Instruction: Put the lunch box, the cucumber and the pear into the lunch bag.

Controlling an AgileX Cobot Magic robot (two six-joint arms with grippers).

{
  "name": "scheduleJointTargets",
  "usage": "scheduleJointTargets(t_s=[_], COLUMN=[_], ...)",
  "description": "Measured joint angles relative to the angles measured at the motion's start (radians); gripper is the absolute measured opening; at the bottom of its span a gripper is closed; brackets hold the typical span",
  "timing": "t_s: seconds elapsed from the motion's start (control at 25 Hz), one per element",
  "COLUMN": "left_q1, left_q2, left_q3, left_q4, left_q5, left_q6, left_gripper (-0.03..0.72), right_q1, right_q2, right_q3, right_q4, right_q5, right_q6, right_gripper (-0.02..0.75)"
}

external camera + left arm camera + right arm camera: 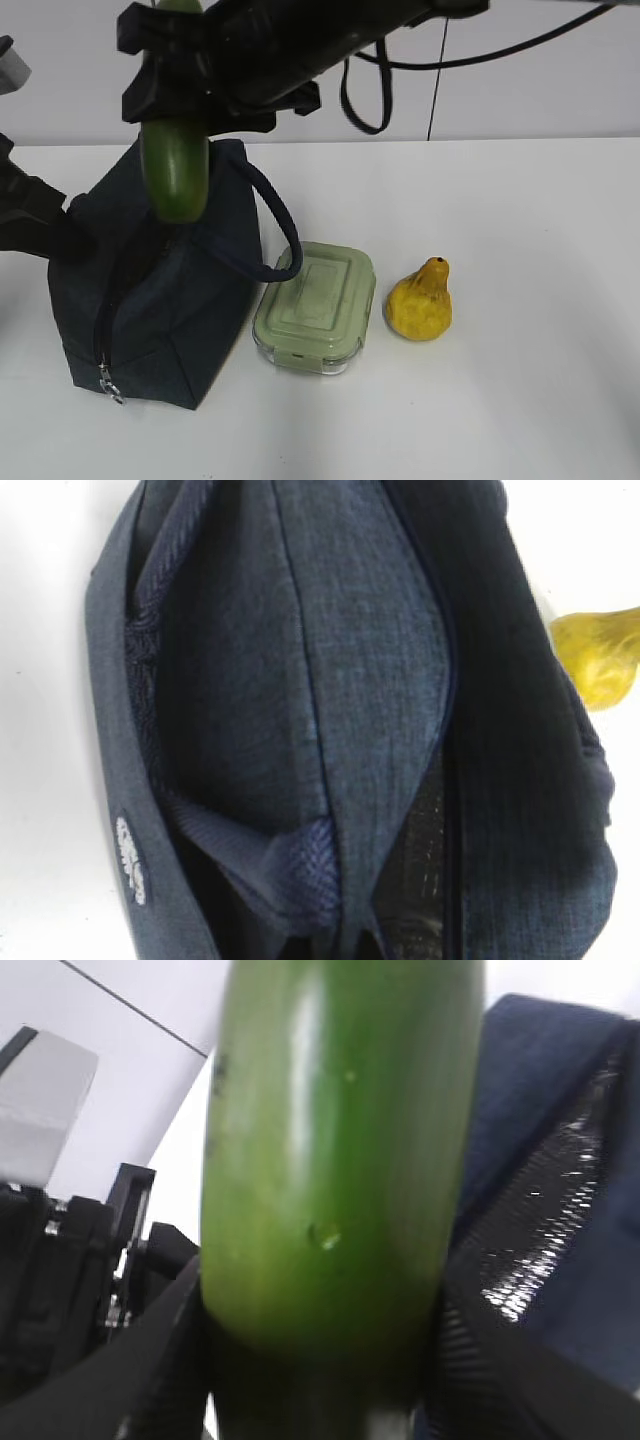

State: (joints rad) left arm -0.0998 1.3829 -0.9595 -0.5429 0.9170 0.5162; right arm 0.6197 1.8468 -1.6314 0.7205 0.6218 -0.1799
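arm [300,45]: black, boxy | cables [365,95]: black, looping | pincer [175,110]: black

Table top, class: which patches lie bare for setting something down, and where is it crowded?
Bare: the table right of the pear, the strip behind the lunch box, and the front edge. Crowded: the left, where the lunch bag, cucumber and right gripper bunch together, the box tight against the bag.

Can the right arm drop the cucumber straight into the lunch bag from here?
Probably yes. The right gripper holds the cucumber upright, its lower end right above the lunch bag. The right wrist view shows foil lining exposed beside it, so the mouth looks open. A handle loop hangs clear to the side.
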Motion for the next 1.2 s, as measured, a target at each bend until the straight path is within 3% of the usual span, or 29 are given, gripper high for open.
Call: scheduleJointTargets(t_s=[0.24,0.44,0.56,0.8,1.08,1.2], left_q1=[0.0,0.0,0.0,0.0,-0.002,-0.002], left_q2=[0.0,0.0,0.0,0.0,0.0,0.0], left_q3=[0.0,0.0,0.0,0.0,0.0,0.0], left_q4=[-0.003,-0.004,-0.004,-0.013,-0.018,-0.018], left_q5=[0.004,0.005,0.005,0.004,0.004,0.004], left_q6=[0.0,0.0,0.0,0.0,0.0,0.0], left_gripper=[0.002,0.002,0.002,0.001,0.001,0.001], right_q1=[0.032,0.032,0.032,0.033,0.033,0.033], right_q2=[0.087,0.147,0.178,0.185,0.185,0.185], right_q3=[0.0,0.0,-0.001,-0.004,-0.006,-0.006], right_q4=[0.164,0.162,0.053,-0.332,-0.39,-0.384], right_q5=[-0.091,-0.097,-0.057,0.044,0.071,0.077], right_q6=[-0.128,-0.154,-0.136,0.156,0.201,0.188], right_gripper=[0.405,0.405,0.405,0.404,0.409,0.463])
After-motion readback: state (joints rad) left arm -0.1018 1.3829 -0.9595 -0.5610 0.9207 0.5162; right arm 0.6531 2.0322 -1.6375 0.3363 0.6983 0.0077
